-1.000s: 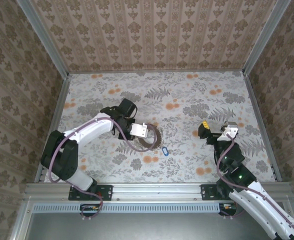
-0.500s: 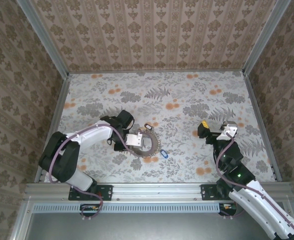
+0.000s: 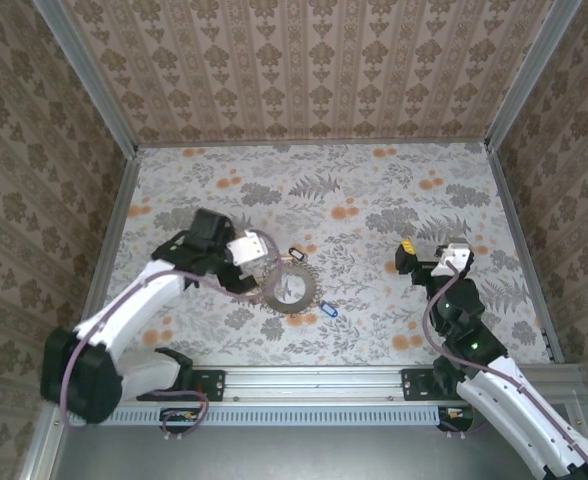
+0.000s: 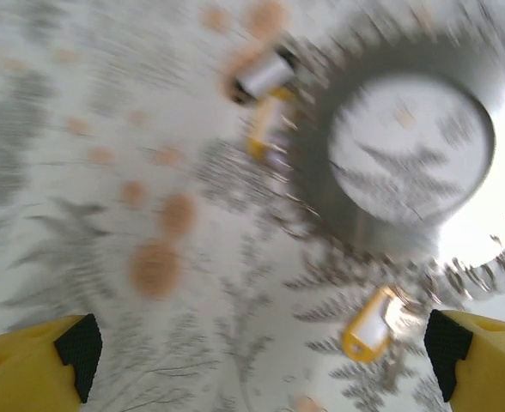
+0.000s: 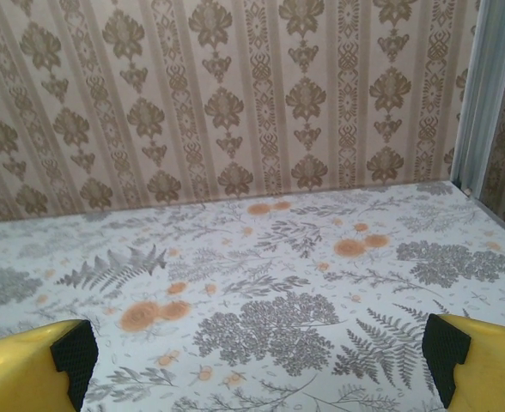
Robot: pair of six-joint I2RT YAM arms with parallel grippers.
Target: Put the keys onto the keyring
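The keyring (image 3: 289, 288), a silvery-grey loop, is lying flat on the worktop (image 3: 394, 200), left of centre and somewhat toward the near edge. A black key (image 3: 296, 253) is lying just beside its far side, and a blue key (image 3: 329, 310) just beside its near-right side. Whether either is threaded on the loop cannot be told.

In the blurred left wrist view, a yellow key (image 4: 368, 324) is lying near the loop, and a second yellow key (image 4: 265, 133) is sitting beside a dark one.

The left end effector (image 4: 261, 348) is hanging over the worktop just left of the loop, fingers spread wide, gripping nothing. The right end effector (image 5: 259, 352) is waiting well apart, toward the right edge, equally wide and empty.

The likely risks:
- The keys are tiny beside the broad fingers, so one could be skidding away or slipping out as the fingers are closing.
- The loop looks stiff, so a nudge could be dragging all of it over a key.

The count is one keyring, two end effectors, and seemingly four keys (one black, one blue, two yellow), though blur is making that tally uncertain.
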